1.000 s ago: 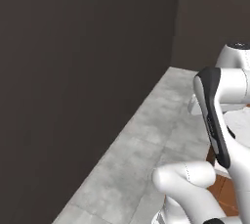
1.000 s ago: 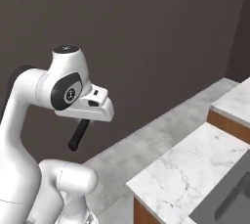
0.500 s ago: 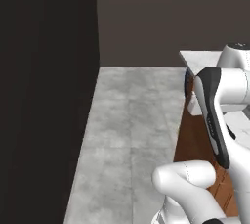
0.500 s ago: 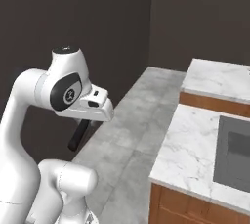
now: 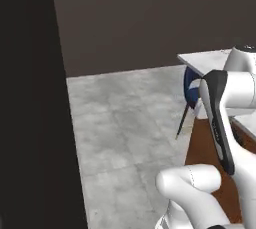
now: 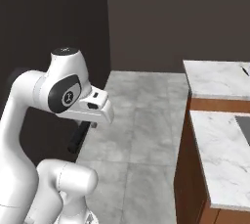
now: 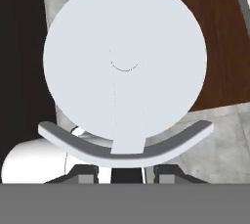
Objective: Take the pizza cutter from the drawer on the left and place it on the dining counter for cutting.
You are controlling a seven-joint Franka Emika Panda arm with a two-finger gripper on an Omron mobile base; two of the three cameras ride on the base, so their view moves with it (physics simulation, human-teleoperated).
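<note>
Swung round with the base, both views now face marble counters; gripper [image 7: 126,170] pinches pizza cutter [image 7: 125,61], wheel directly ahead. Turning could loosen it.

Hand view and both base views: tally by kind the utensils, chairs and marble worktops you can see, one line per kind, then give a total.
Pizza cutter, held in the gripper: 1
Navy chair: 1
Marble worktops, far and near: 2
Total: 4

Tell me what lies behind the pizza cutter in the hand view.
Behind the pizza cutter show grey floor, a brown cabinet side and a dark wall. The wheel covers whatever lies straight behind it.
</note>
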